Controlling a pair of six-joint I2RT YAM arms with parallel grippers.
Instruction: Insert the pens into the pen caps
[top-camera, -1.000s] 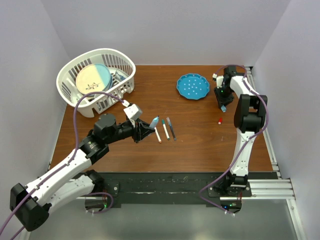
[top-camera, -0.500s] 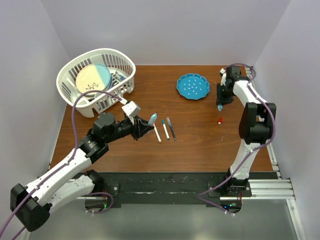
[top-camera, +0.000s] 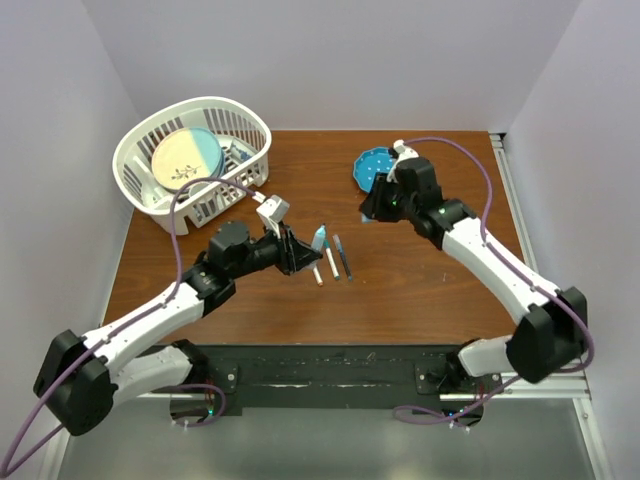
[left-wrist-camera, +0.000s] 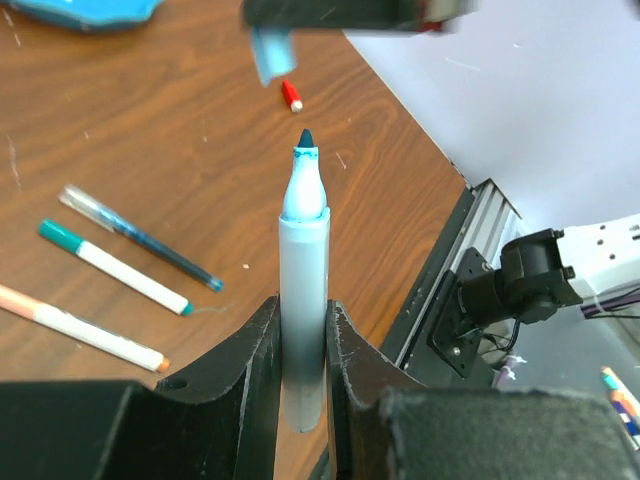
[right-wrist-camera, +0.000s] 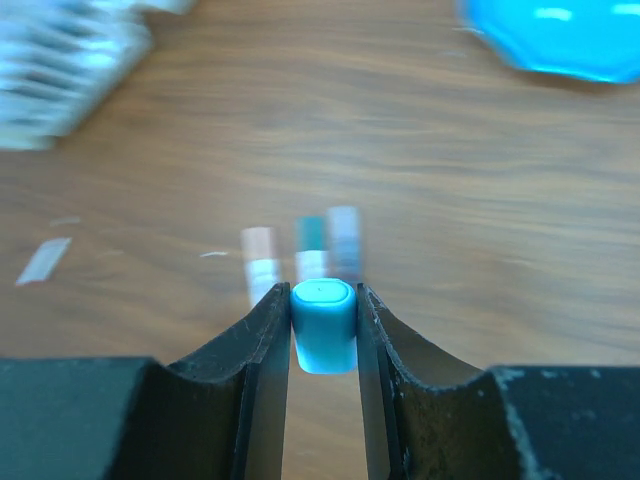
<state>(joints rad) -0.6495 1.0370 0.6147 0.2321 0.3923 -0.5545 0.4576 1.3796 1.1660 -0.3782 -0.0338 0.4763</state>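
My left gripper (top-camera: 298, 252) is shut on a thick light blue pen (left-wrist-camera: 303, 250), tip uncapped and pointing away from it, held above the table. My right gripper (right-wrist-camera: 323, 318) is shut on a light blue pen cap (right-wrist-camera: 323, 322); in the top view this gripper (top-camera: 368, 212) hangs just right of and beyond the pen tip (top-camera: 319, 238). Three thin pens lie side by side on the table: orange-ended (left-wrist-camera: 80, 330), teal-ended (left-wrist-camera: 112, 268) and dark blue (left-wrist-camera: 140, 238). A red cap (left-wrist-camera: 291, 95) lies farther off. The other caps are on the thin pens.
A white basket (top-camera: 195, 160) holding a round plate stands at the back left. A blue dish (top-camera: 372, 165) sits behind my right gripper, partly hidden by it. The table's right edge and a metal rail (left-wrist-camera: 470, 250) show in the left wrist view.
My right arm has swung from the far right edge to the middle, carrying the light blue cap toward the pen tip. My left gripper moved slightly right with the pen.
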